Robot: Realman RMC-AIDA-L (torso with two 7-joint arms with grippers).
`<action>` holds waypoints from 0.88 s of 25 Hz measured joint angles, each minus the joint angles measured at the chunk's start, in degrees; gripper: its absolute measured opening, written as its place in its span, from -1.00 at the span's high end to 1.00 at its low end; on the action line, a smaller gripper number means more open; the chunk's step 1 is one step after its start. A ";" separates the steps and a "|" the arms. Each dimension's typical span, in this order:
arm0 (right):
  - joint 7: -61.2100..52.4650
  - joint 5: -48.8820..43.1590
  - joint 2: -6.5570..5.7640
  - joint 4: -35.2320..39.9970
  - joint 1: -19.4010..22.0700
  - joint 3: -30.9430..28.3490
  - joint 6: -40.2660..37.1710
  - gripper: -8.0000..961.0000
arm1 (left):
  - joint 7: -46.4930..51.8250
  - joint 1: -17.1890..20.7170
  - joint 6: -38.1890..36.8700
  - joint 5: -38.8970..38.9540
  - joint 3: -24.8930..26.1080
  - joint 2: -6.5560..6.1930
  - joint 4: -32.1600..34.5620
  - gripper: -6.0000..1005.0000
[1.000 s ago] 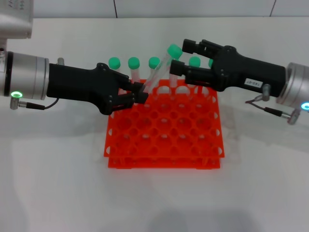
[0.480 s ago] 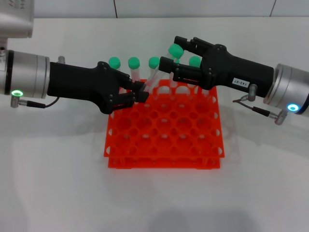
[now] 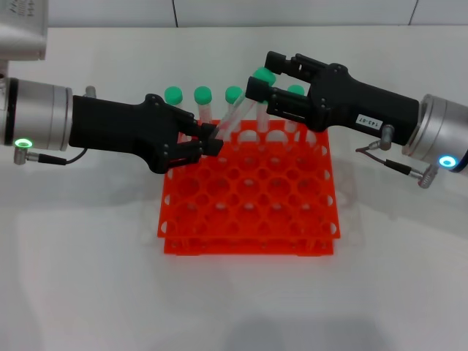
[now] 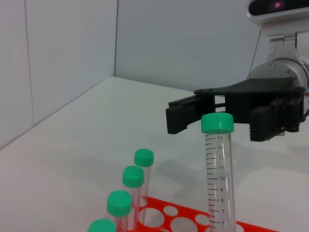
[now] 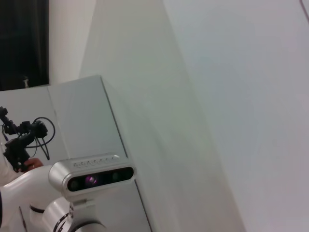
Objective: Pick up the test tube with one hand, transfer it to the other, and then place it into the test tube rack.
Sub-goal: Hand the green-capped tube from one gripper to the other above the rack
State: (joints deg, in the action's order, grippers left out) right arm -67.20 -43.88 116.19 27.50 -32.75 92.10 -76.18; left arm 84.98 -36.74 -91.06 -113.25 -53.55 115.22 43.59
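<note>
test tube [image 3: 235,115] tilted at frame centre, base pinched by left gripper [image 3: 212,140], right gripper [image 3: 257,82] fingers spread around its green cap, orange rack [image 3: 248,212] below

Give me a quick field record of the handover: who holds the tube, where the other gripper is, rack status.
held tube: test tube, tilted, above the rack's far side
holder: left gripper, shut on the tube's lower end
receiver: right gripper, fingers open around the green cap, not closed
rack: test tube rack, most holes empty
other tubes: capped tubes standing in the far row
handover: not done
</note>
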 joint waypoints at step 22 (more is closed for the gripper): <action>-1.33 0.41 0.00 -0.09 0.50 0.27 -0.77 -0.39 | -1.31 0.47 0.00 0.42 0.11 0.01 0.01 0.52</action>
State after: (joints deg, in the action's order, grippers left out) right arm -68.53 -43.47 116.19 27.42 -32.25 92.37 -76.95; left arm 83.67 -36.27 -91.05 -112.83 -53.44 115.23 43.60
